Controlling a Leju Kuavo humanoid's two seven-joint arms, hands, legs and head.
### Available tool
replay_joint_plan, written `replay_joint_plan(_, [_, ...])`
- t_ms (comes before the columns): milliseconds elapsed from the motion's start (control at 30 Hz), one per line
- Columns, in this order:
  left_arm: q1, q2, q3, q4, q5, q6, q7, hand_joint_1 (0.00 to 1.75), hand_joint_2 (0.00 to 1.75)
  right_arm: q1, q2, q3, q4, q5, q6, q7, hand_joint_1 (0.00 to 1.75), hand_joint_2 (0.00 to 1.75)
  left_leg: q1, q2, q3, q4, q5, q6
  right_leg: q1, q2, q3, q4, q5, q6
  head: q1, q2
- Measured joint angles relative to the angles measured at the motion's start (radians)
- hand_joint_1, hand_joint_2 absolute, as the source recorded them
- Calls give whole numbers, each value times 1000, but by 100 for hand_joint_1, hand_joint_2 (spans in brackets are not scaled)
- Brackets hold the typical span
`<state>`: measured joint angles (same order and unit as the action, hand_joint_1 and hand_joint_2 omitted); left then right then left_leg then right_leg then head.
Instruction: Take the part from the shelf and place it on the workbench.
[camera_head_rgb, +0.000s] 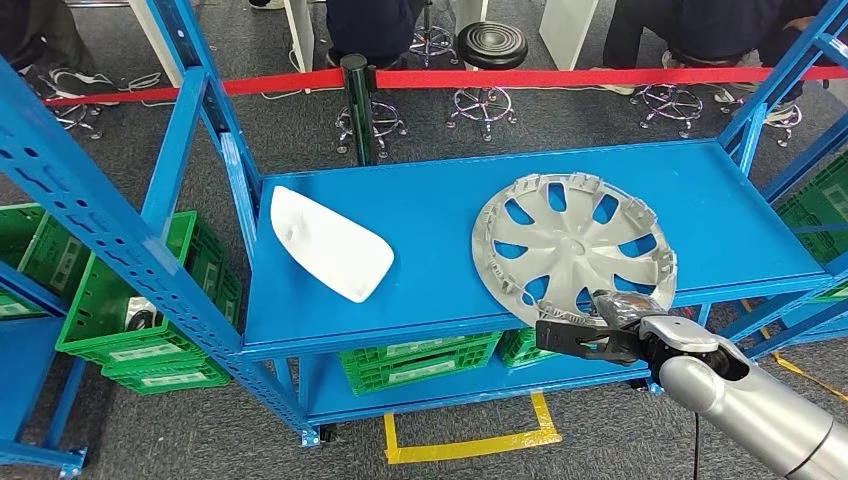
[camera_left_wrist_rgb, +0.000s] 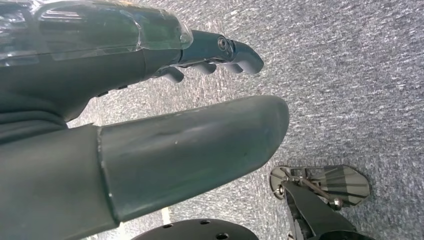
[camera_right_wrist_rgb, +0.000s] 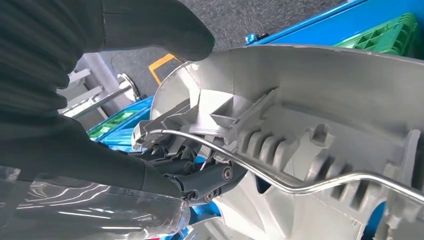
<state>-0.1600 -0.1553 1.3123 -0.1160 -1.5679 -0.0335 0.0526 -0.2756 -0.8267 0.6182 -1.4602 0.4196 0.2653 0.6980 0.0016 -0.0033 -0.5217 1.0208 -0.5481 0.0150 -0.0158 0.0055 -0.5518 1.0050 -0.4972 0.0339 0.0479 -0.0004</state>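
A silver wheel cover (camera_head_rgb: 575, 245) lies inside-up on the right half of the blue shelf (camera_head_rgb: 430, 190), its near rim over the front edge. My right hand (camera_head_rgb: 610, 335) grips that near rim. In the right wrist view the thumb (camera_right_wrist_rgb: 150, 25) lies on one side of the wheel cover's rim (camera_right_wrist_rgb: 325, 100) and the dark fingers (camera_right_wrist_rgb: 205, 182) curl under it by the wire ring. A white moulded part (camera_head_rgb: 330, 243) lies on the shelf's left half. My left hand (camera_left_wrist_rgb: 125, 90) hangs over grey carpet, its fingers apart and holding nothing.
Blue uprights (camera_head_rgb: 190, 110) frame the shelf on both sides. Green crates (camera_head_rgb: 150, 320) stand at the left, right and on the lower shelf (camera_head_rgb: 420, 360). A red barrier belt (camera_head_rgb: 500, 78) on a dark post (camera_head_rgb: 357, 100), stools and seated people are behind. Yellow tape (camera_head_rgb: 470, 440) marks the floor.
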Motion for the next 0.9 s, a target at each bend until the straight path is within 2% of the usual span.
replay_joint_plan(400, [0, 0, 0, 0, 0, 0, -3, 0, 0, 1, 2, -4, 1, 1, 4, 0, 175, 175, 0, -1, 0, 0, 0, 0, 0, 0, 1, -1, 0, 0, 0, 0])
replay_joint_plan(733, [0, -2, -9, 0, 0, -4, -88, 0, 0, 2, 2, -4, 1, 6, -17, -13, 175, 175, 0, 0, 0, 0, 0, 0, 0, 0, 1, -1, 0, 0, 0, 0])
replay_joint_plan(867, [0, -4, -17, 0, 0, -4, -119, 0, 175, 8, 2, -3, -2, 15, -42, -31, 175, 175, 0, 1, -1, 0, -1, 1, 0, 0, 1, -1, 0, 0, 0, 0])
replay_joint_plan(900, [0, -5, -17, 0, 0, -4, -124, 0, 175, 10, 2, -3, -5, 17, -46, -34, 175, 175, 0, 2, -1, 0, -1, 1, 0, 0, 1, -1, 0, 0, 0, 0])
